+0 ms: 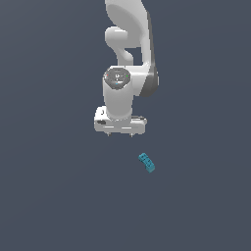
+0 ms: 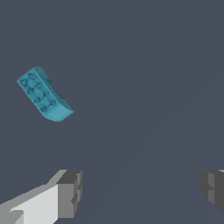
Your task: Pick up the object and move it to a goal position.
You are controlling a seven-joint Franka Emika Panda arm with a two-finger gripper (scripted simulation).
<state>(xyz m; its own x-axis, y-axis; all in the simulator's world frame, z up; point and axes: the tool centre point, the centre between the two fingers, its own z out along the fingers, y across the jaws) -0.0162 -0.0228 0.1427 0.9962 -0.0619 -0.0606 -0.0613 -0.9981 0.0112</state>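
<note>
The object (image 1: 146,163) is a tiny teal-blue studded block lying on the dark grey floor, a little toward the exterior view's right of and nearer the camera than my gripper (image 1: 120,134). The white gripper hangs above the floor, pointing down, with only its two short fingertips showing under the hand. In the wrist view the object (image 2: 44,95) lies flat and slanted, well away from the gap between the fingers (image 2: 70,192). My gripper (image 2: 142,189) is open and holds nothing.
The white arm (image 1: 128,46) rises behind the gripper toward the top of the exterior view. A plain dark grey floor (image 1: 59,196) surrounds everything.
</note>
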